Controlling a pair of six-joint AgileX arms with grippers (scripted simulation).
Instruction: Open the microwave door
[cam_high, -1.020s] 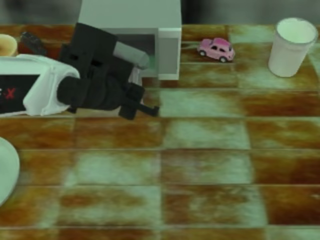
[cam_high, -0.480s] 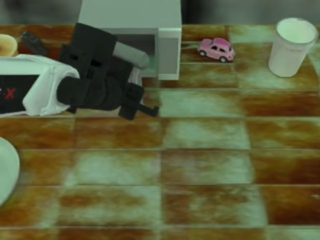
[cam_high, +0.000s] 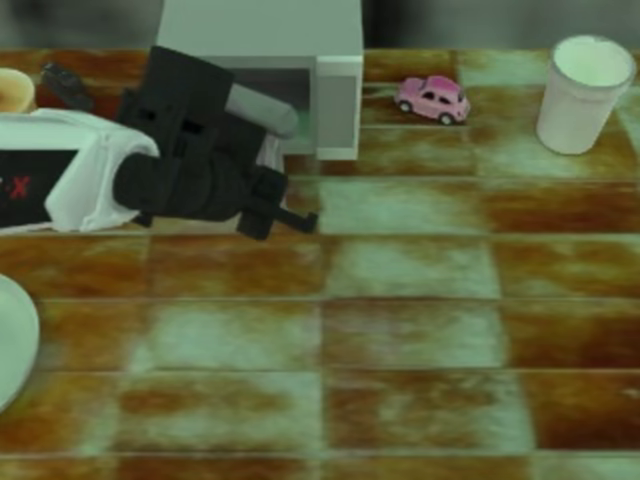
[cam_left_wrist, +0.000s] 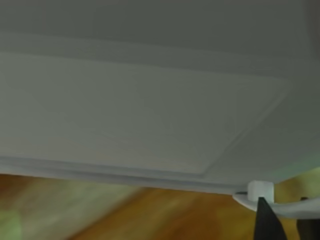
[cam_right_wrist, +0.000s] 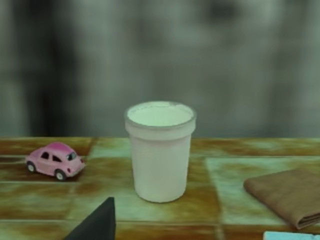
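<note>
You see the microwave (cam_high: 262, 40) at the back of the surface (cam_high: 400, 330), left of the middle, its front facing the near edge and its long axis running left to right. The microwave door (cam_left_wrist: 140, 120) stands partly open, swung out from the front toward the left, so the cavity (cam_high: 300, 105) shows beside the plain control strip (cam_high: 338, 105). Your left tool (cam_high: 295, 215) sits just in front of the microwave at the door's lower edge; the wrist view shows its dark fingers (cam_left_wrist: 265, 222) just beside a small white tab on that edge, but you cannot tell whether they grip it or how wide they stand. A pink toy car (cam_high: 432, 99) sits to the right of the microwave, and farther right a white cup (cam_high: 585, 95) stands upright, apparently filled with something pale. A folded brown wallet (cam_right_wrist: 287, 195) lies near the cup. The right tool (cam_right_wrist: 97, 225) shows only as a dark tip in its own wrist view.
</note>
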